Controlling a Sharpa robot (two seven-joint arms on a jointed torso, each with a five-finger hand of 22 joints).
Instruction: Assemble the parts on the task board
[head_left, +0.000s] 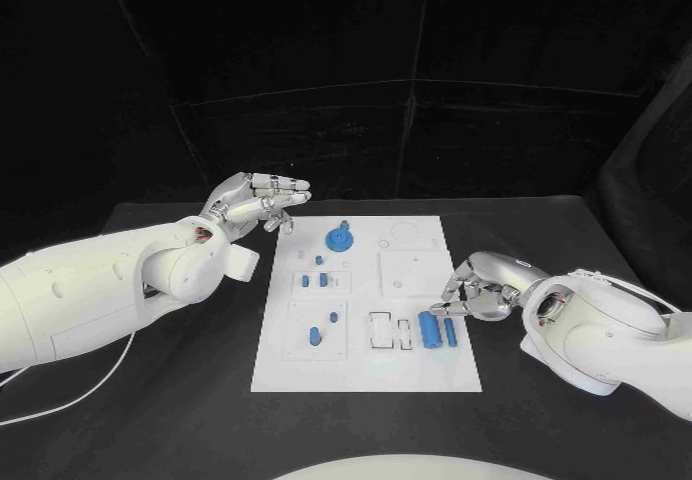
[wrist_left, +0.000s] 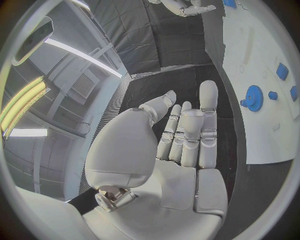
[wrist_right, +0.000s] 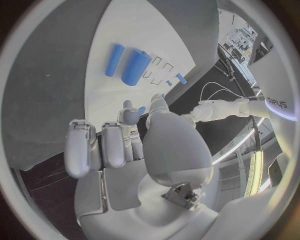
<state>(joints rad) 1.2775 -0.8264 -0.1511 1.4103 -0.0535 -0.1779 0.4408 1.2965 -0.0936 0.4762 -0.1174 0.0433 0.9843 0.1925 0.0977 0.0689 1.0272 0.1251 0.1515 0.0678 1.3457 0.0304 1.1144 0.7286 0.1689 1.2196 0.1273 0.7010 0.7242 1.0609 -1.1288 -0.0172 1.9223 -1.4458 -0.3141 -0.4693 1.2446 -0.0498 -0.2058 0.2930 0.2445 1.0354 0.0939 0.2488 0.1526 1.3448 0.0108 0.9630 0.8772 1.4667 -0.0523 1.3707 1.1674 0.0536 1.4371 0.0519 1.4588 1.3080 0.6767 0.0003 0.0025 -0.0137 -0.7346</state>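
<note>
White board (head_left: 368, 375) lies in the middle of the black worktop (head_left: 188, 420), and on it we see the blue parts: a gear (head_left: 340, 238) near the far edge, small pieces (head_left: 320, 280) in the squares on the left side, and two cylinders at the right, a thick one (head_left: 430, 329) and a thin one (head_left: 450, 333) just beside it. We see the left hand (head_left: 257, 201) raised above the worktop off the board's far left corner, fingers loosely curled and apart, holding nothing; its wrist view shows the palm (wrist_left: 181, 135) bare and the gear (wrist_left: 253, 95) well apart from it. The right hand (head_left: 476, 290) hovers at the board's right edge, just beside the two cylinders, fingers bent downward; we cannot tell whether they touch a part, though its wrist view shows both cylinders (wrist_right: 135, 67) lying free beyond the fingertips (wrist_right: 129, 115). We read part of a word, "sharp", on an arm (wrist_right: 278, 104) at the rim.
</note>
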